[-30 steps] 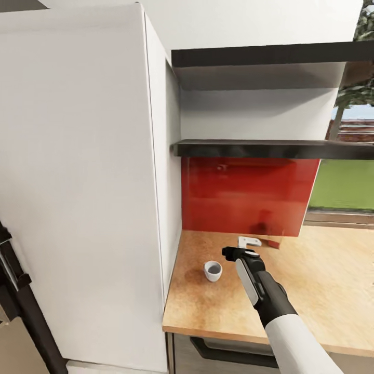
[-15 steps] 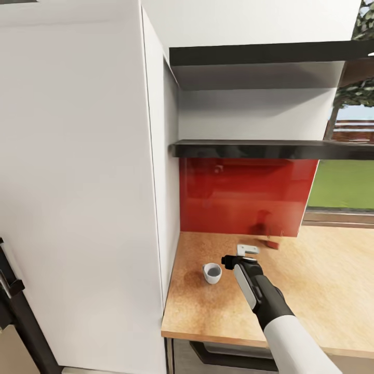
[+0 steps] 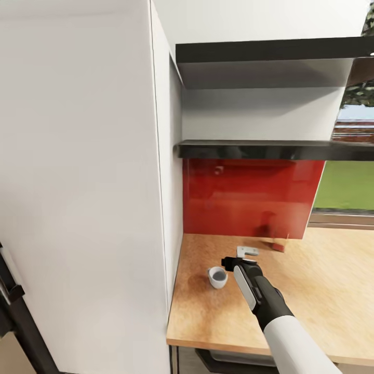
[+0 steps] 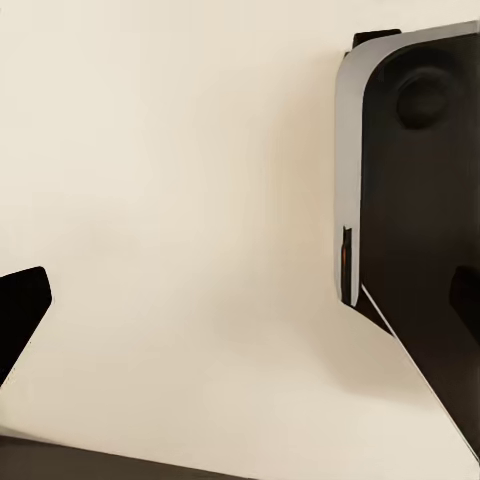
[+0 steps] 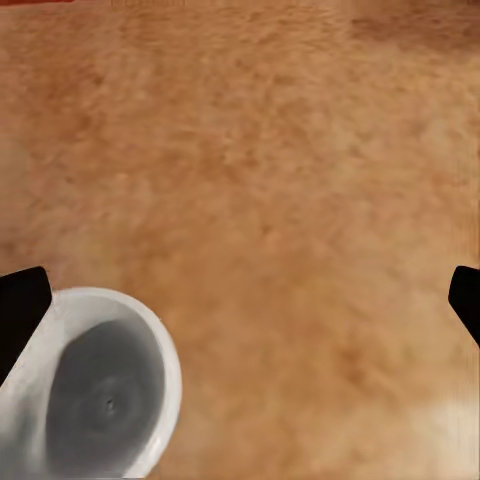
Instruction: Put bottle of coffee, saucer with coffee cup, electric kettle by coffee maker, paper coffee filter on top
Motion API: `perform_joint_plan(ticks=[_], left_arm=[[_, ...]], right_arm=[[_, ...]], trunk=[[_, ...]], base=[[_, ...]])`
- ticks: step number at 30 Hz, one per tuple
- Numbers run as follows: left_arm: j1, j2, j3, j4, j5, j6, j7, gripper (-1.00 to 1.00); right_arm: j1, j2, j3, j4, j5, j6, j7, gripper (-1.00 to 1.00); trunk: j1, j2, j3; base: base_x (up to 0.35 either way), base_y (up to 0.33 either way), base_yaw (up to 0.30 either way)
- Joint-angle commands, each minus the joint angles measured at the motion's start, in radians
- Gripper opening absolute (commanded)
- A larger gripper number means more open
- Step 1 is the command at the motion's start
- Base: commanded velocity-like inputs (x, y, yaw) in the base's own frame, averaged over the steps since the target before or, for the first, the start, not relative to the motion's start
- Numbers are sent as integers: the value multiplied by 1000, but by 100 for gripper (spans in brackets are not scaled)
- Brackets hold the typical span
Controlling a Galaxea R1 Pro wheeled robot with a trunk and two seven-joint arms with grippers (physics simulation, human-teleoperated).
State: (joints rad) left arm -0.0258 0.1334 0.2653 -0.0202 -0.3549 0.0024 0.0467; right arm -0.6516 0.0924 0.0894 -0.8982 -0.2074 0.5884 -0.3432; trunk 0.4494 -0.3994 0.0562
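Observation:
A small white coffee cup (image 3: 217, 277) stands upright on the light wood-look kitchen countertop (image 3: 311, 291), near the tall cabinet's side. My right gripper (image 3: 228, 261) hovers just right of the cup, a little above the worktop. In the right wrist view the cup (image 5: 95, 390) sits by one fingertip (image 5: 20, 310), and the gripper (image 5: 240, 300) is open with nothing between its fingers. The dark lower kitchen shelf (image 3: 270, 150) hangs above the counter with nothing visible on it. My left gripper (image 4: 240, 310) is open over a pale surface.
A tall white cabinet (image 3: 83, 182) walls off the counter's left end. A glossy red backsplash (image 3: 249, 197) stands behind, with a higher matching shelf (image 3: 270, 50) above. A small white object (image 3: 248, 252) and a small red one (image 3: 280, 245) lie near the backsplash. A window (image 3: 348, 182) is on the right.
The whole picture has shifted slightly, so the camera moved. My right gripper has come a little lower and closer to the cup. The cup stands as before.

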Motion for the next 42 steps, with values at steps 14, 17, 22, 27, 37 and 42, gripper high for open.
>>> perform_joint_plan(ticks=[14, 17, 22, 27, 37, 42], left_arm=[[0, 0, 9, 0, -10, -1, 2, 100], [0, 0, 9, 0, -10, -1, 2, 100], [0, 0, 9, 0, -10, -1, 2, 100], [0, 0, 9, 0, -10, -1, 2, 100], [0, 0, 9, 0, -10, -1, 1, 100], [0, 0, 9, 0, -10, -1, 2, 100]], right_arm=[[0, 0, 1, 65, -12, 1, -10, 100], [0, 0, 2, 67, -11, 1, -9, 100], [0, 0, 3, 102, -11, 0, -8, 100], [0, 1, 4, 151, -12, -1, -8, 100], [0, 3, 4, 176, -12, -1, -8, 100], [0, 3, 4, 186, -12, -1, -8, 100]], trunk=[[1, -1, 0], [1, -1, 0], [1, -1, 0], [1, -1, 0], [1, -1, 0], [1, -1, 0]], base=[[56, 53, 0], [0, 0, 0], [0, 0, 0], [0, 0, 0], [0, 0, 0], [0, 0, 0]])
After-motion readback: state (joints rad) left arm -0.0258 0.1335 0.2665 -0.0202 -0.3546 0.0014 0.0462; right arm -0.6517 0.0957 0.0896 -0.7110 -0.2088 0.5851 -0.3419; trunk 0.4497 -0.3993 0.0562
